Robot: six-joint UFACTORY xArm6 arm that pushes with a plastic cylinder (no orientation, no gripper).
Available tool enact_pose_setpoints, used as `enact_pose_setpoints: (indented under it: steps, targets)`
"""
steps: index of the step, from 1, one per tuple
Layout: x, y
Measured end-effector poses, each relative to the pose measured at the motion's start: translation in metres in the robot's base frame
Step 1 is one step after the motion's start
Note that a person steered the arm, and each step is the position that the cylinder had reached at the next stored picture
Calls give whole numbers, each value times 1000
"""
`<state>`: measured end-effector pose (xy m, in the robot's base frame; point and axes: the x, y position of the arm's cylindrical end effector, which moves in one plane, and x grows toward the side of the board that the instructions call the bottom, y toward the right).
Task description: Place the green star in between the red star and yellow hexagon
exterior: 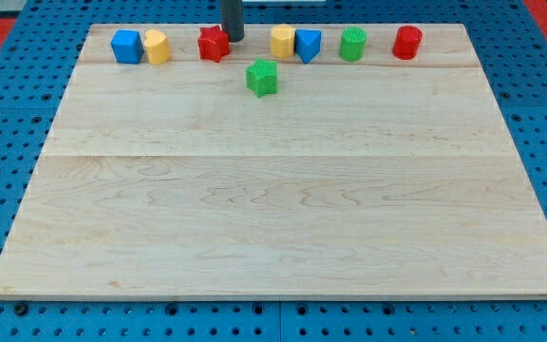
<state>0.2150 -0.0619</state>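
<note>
My tip (233,38), which is the end effector here, is just a plain dark rod with no jaws to be apart or together, and it is clamping on nothing. It is standing at the view's top of the wooden surface (273,209), and the rod is going out of the picture upward.

The red star (214,44) is sitting just to the view's left of my tip, so close that I cannot tell if they are touching. The green star (262,78) is lying below my tip and a little to the view's right, apart from it, and it is lying below the row of other blocks, under the gap between the red star and the yellow hexagon (283,42).

The yellow hexagon is standing to the view's right of my tip, touching the blue block (308,45), whose shape looks triangular. Further to the view's right a green cylinder-like block (352,44) and a red cylinder-like block (407,42) are standing, well apart from my tip.

To the view's left, beyond the red star, a yellow block (157,47) and a blue cube (126,46) are standing, touching each other.
</note>
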Motion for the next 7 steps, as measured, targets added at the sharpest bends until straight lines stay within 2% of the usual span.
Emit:
enact_pose_setpoints:
  steps: [3,7]
  targets:
    - [0,-14]
    - [21,16]
